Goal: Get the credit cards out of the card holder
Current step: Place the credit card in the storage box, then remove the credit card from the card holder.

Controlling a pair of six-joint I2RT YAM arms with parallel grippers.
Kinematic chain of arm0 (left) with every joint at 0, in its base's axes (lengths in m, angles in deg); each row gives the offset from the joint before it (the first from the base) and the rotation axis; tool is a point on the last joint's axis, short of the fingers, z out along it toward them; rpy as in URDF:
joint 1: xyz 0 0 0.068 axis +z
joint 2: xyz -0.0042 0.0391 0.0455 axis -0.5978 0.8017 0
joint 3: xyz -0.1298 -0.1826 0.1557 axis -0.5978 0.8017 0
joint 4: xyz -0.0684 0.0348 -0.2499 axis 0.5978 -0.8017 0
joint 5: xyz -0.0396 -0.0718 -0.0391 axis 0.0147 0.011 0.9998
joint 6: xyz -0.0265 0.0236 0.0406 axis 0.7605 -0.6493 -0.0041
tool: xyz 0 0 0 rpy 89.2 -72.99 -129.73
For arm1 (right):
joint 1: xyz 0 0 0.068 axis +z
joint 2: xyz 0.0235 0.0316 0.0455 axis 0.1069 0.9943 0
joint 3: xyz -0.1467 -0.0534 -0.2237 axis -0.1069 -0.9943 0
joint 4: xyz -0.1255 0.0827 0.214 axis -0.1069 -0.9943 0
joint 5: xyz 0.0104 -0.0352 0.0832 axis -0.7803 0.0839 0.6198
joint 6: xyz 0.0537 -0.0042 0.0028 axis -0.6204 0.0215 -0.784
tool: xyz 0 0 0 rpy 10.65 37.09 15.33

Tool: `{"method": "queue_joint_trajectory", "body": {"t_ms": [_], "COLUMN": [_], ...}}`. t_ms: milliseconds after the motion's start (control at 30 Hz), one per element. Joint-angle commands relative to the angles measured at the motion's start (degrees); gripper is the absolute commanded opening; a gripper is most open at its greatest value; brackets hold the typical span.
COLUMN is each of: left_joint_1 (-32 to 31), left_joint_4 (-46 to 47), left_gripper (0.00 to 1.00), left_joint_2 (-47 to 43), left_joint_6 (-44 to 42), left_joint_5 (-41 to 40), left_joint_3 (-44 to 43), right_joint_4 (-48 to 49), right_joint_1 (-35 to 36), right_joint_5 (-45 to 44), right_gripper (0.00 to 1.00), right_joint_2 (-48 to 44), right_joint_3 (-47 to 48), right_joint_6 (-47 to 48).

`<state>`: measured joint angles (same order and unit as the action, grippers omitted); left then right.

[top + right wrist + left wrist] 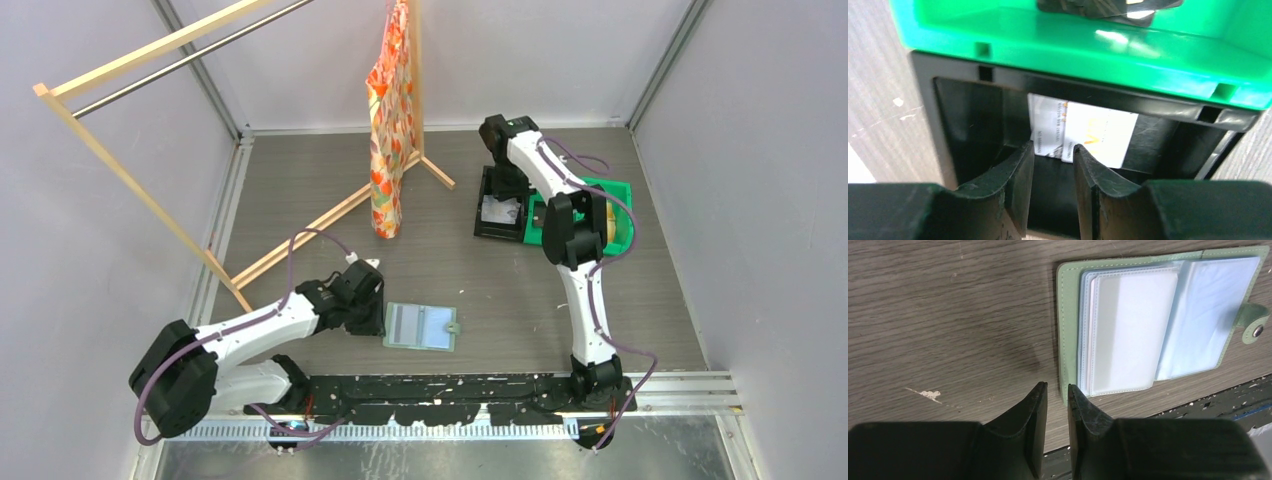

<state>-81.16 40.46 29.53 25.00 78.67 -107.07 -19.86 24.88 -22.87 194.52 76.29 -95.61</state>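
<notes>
Card holder (1158, 322) open flat, corner beside left jaws

A: Walls (70, 250)?
B: Plain pale grey, L, rear & R.
A: Furn.?
B: Grey wood-grain tabletop (300, 180). Wooden rack (140, 196) w/ metal rod, upper left. Orange patterned cloth (388, 130) hung top centre.

I read the card holder (1064, 330) as sage green with pale stitching, its pockets (1198, 315) pale blue-grey. The cards (1098, 132) are white, one with faint orange print. One bin (968, 110) is black, the other bin (1073, 45) bright green. The hanging cloth (388, 120) is orange and leaf-patterned, and the table (948, 315) is grey-brown woodgrain.
</notes>
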Motion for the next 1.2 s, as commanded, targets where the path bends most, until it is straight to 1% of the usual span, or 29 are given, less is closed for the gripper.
{"method": "queue_joint_trajectory", "body": {"t_ms": [0,133,167,233,300,333,367,400,433,467,500,533,600,633,700,800,900,967,1033,1167], "left_joint_1": [0.32,0.32,0.32,0.32,0.32,0.32,0.32,0.32,0.32,0.37,0.40,0.41,0.54,0.58,0.63,1.40,4.63,7.12,7.79,8.03], "left_joint_4": [-0.70,-1.08,-1.53,-2.42,-3.01,-3.25,-3.46,-3.49,-3.06,-2.38,-1.35,0.12,2.90,3.82,4.75,4.38,5.05,5.54,6.22,7.09], "left_gripper": [0.24,0.24,0.25,0.26,0.27,0.27,0.27,0.27,0.28,0.28,0.28,0.29,0.31,0.31,0.31,0.31,0.31,0.31,0.32,0.34], "left_joint_2": [-1.07,-1.39,-1.60,-2.12,-2.86,-3.32,-3.66,-4.04,-4.40,-4.61,-4.64,-4.52,-3.02,-1.83,0.84,3.14,2.46,1.35,0.16,-0.19], "left_joint_6": [0.12,0.07,0.12,0.04,-0.04,-0.12,-0.13,-0.01,0.14,0.39,0.78,1.17,1.80,1.88,1.77,1.69,1.25,0.94,0.91,1.09], "left_joint_5": [-1.06,-1.04,-2.60,-3.41,-3.87,-3.93,-4.01,-3.91,-3.57,-2.93,-1.90,-0.90,1.49,1.76,1.13,-0.28,1.18,3.28,4.98,8.11], "left_joint_3": [0.53,-0.26,-0.74,-1.70,-2.87,-3.51,-4.13,-4.72,-5.14,-5.42,-5.55,-5.48,-5.46,-5.59,-6.00,-5.95,-4.03,-2.83,-1.60,-0.10], "right_joint_4": [0.75,3.89,5.04,7.64,12.32,15.60,19.89,24.69,30.64,36.19,41.96,44.28,52.81,56.14,59.86,61.83,68.76,70.61,71.40,73.44], "right_joint_1": [-0.05,0.02,0.06,0.92,2.15,2.72,3.35,4.18,5.13,6.36,7.94,8.63,11.48,13.04,17.78,26.46,33.66,37.16,38.79,39.35], "right_joint_5": [-4.36,-5.10,-5.15,-7.54,-10.48,-10.93,-10.74,-10.14,-9.37,-8.68,-7.99,-6.77,-1.33,2.23,6.55,9.55,13.31,12.88,12.78,13.86], "right_gripper": [0.41,0.42,0.42,0.42,0.44,0.44,0.44,0.45,0.45,0.46,0.48,0.50,0.50,0.50,0.50,0.50,0.47,0.45,0.41,0.32], "right_joint_2": [-1.89,-6.51,-8.32,-12.21,-16.88,-19.61,-23.70,-27.00,-30.72,-34.14,-37.65,-40.71,-45.81,-47.75,-50.73,-51.72,-51.28,-49.50,-47.90,-47.04], "right_joint_3": [4.34,1.92,0.55,-3.11,-8.13,-11.30,-15.50,-22.17,-25.63,-33.05,-38.04,-42.40,-50.69,-54.53,-60.44,-66.60,-73.15,-75.01,-75.85,-78.08], "right_joint_6": [2.51,8.08,9.98,15.74,22.88,26.82,32.92,37.89,42.44,47.02,50.61,53.19,58.21,60.38,63.66,64.53,60.44,58.17,56.61,54.82]}}
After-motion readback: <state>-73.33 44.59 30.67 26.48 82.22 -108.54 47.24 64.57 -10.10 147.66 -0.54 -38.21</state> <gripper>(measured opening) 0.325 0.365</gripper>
